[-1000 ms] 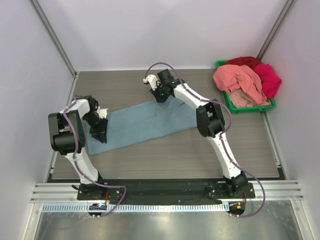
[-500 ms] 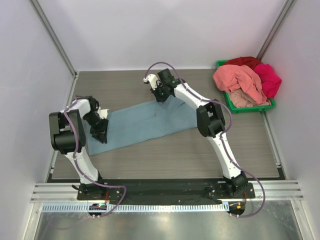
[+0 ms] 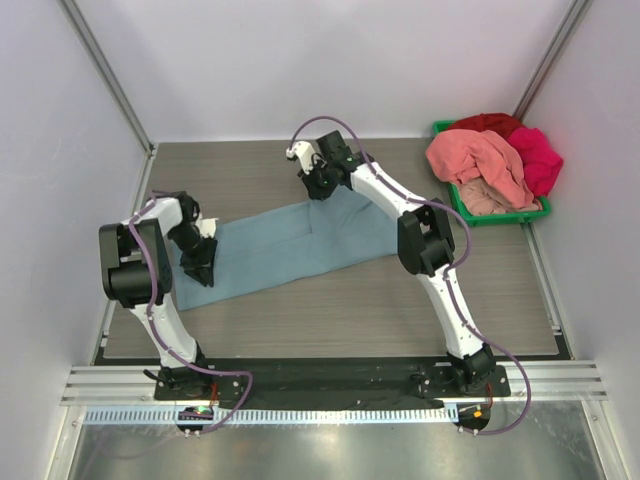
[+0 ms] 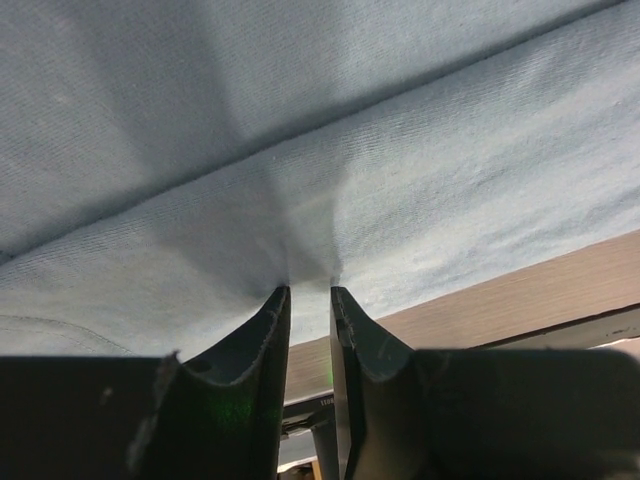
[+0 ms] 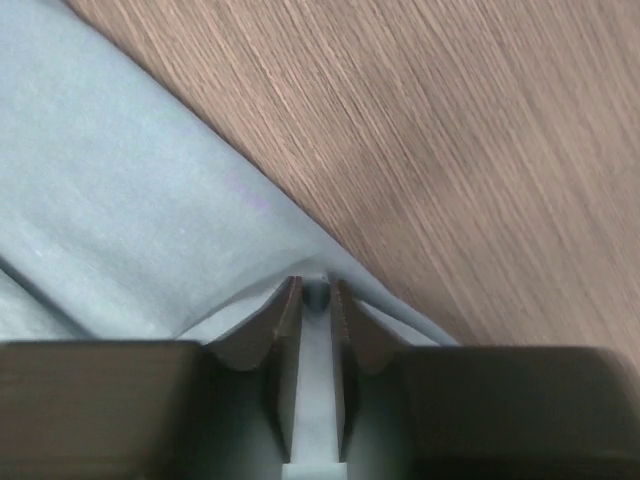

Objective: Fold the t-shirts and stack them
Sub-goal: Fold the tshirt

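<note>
Dusty blue-grey cloth t-shirt (image 3: 290,245) lies part-folded, left gripper (image 4: 308,295) slightly open over it and right gripper (image 5: 315,290) pinching its edge. Crumpled cloth tees (image 3: 480,160) (pink, red) wait unfolded.

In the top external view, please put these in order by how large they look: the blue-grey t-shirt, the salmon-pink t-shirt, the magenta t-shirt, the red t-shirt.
1. blue-grey t-shirt, spread flat
2. salmon-pink t-shirt
3. magenta t-shirt
4. red t-shirt

The last three are bunched and overlapping, so this ranks only their visible parts.
</note>
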